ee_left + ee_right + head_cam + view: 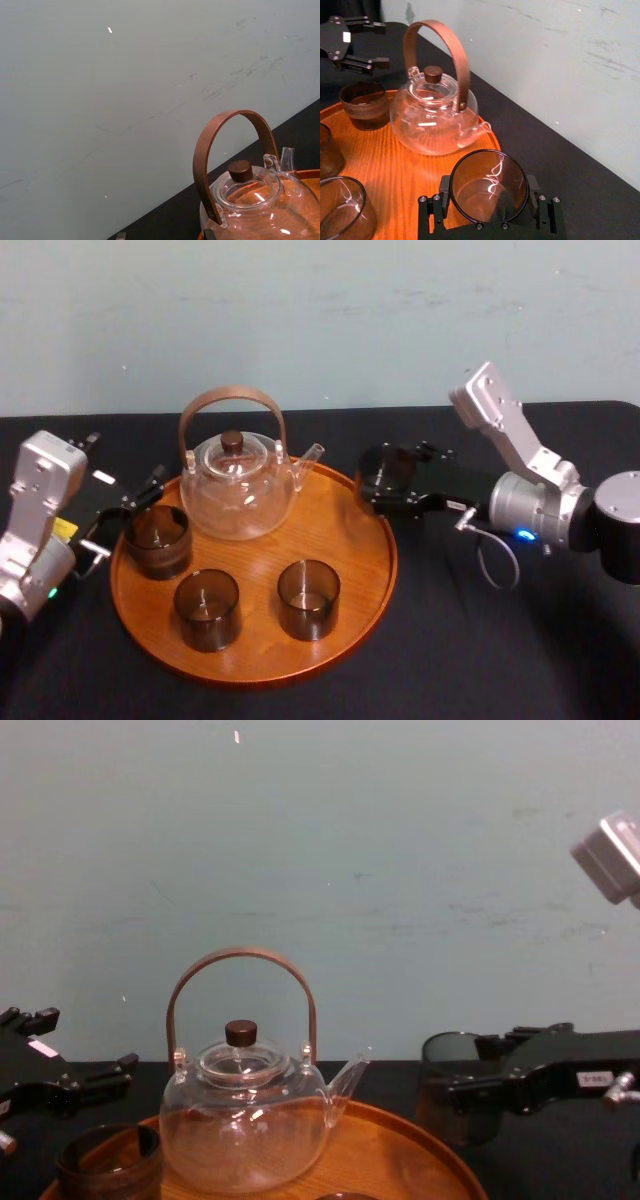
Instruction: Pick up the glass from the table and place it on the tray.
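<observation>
My right gripper [378,480] is shut on a dark smoky glass [385,468], gripping it by its sides. In the right wrist view the held glass [489,184] sits upright between the black fingers [432,212], over the right rim of the round wooden tray [405,175]. The chest view shows the glass [452,1088] lifted beside the tray [400,1150], a little right of the teapot spout. Off the tray's left edge [125,590], my left gripper [135,515] stands open with nothing between its fingers.
A clear glass teapot [238,485] with an arched brown handle stands at the back of the tray. Three more dark glasses stand on the tray: left [157,540], front left [208,608] and front middle [308,598]. The table is covered in black cloth [480,660].
</observation>
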Available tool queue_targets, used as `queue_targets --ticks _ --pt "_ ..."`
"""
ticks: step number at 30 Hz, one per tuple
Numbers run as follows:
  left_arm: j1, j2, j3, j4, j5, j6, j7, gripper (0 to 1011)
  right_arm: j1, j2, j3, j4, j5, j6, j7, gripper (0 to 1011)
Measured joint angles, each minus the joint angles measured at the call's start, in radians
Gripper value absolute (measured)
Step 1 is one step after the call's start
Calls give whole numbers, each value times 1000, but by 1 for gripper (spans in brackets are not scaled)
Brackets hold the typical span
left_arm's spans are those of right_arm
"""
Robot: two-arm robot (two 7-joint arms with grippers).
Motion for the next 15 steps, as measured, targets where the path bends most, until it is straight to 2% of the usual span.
queue_targets --ticks 15 --pt "0 0 0 0 0 0 0 1001 38 -49 -61 69 -11 -21 16 907"
